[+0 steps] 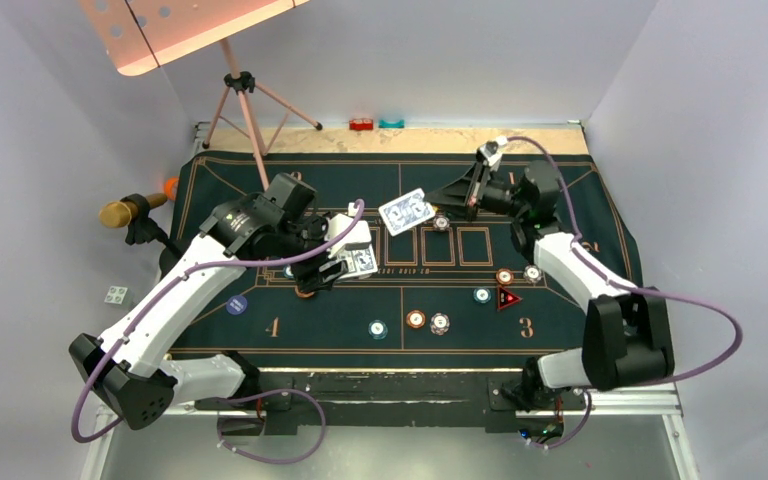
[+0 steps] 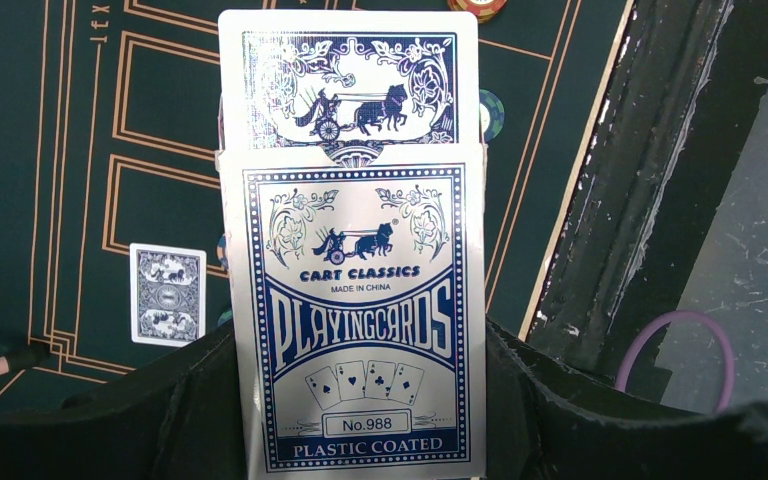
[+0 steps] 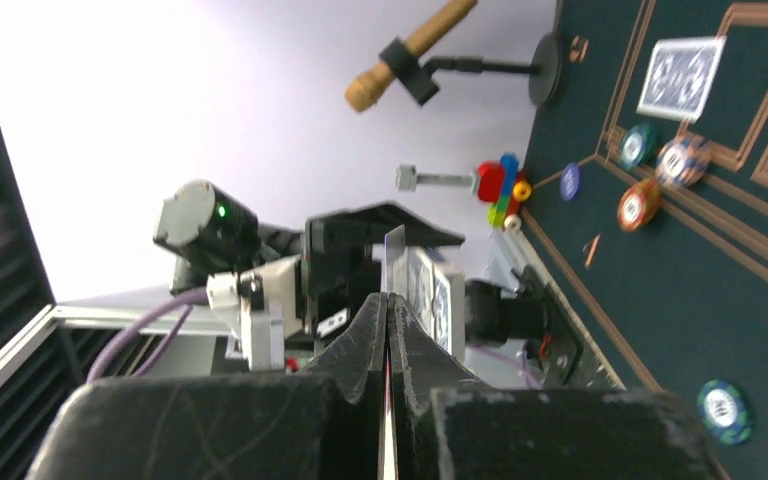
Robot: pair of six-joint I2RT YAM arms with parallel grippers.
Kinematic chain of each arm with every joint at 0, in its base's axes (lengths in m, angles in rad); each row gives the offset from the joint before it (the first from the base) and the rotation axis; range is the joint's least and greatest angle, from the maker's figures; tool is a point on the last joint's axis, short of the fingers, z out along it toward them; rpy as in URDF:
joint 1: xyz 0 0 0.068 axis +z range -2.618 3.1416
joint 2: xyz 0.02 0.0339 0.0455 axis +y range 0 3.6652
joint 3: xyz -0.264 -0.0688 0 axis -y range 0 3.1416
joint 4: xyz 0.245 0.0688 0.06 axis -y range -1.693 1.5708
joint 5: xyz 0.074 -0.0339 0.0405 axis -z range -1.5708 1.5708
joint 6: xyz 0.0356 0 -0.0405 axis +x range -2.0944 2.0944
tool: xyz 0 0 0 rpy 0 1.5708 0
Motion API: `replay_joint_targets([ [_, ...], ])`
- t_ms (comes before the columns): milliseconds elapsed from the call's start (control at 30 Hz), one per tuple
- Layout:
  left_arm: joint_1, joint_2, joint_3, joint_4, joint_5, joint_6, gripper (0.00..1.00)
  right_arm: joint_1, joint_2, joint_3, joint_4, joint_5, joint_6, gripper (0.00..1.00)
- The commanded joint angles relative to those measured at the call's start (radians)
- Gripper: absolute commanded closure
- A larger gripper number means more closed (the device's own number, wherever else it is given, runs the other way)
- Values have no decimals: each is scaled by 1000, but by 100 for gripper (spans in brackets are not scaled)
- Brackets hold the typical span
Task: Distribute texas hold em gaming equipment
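Observation:
My left gripper [image 1: 353,255] [image 2: 355,400] is shut on a blue-and-white playing card box [image 2: 355,320]. The deck [image 2: 350,90] sticks out of the box's open top. My right gripper [image 1: 447,200] [image 3: 388,310] is shut on a single playing card [image 1: 407,212], held above the mat's middle boxes and seen edge-on [image 3: 394,260] in the right wrist view. Another card [image 2: 167,293] [image 3: 682,78] lies face down on the green mat [image 1: 560,320]. Striped chips lie at the near middle: teal [image 1: 377,328], orange [image 1: 416,319], white-red [image 1: 440,323]. A red triangle marker [image 1: 507,298] and a blue disc [image 1: 237,305] also lie on the mat.
A microphone on a stand [image 1: 130,210] and a tripod [image 1: 245,100] stand at the left and back left. Small red [image 1: 361,124] and teal [image 1: 391,123] blocks sit at the table's far edge. More chips [image 1: 504,276] lie near the right arm.

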Motion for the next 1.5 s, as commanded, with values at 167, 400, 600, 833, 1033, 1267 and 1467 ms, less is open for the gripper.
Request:
replay_joint_targets([
  [167,3,-28,18,25,39,-13,100,-117,302,311,-133,143,-231,100],
  [400,3,-50,11,17,42,-11,100,-161,557,522,-337,331,-416,100],
  [600,3,-57,10,17,48,-11,100,-201,681,652,-441,427,-502,100],
  [833,3,-63,4,15,46,-9,100,-215,740,721,-572,583,-550,100],
  [1033,3,-68,1,13,42,-5,100,-212,749,713,-645,733,-580,100],
  [1267,3,-67,-1,13,47,-7,100,-187,771,766,-767,787,-639,83],
  [1467,3,-71,-1,6,47,-7,100,-178,720,760,-808,851,-670,61],
])
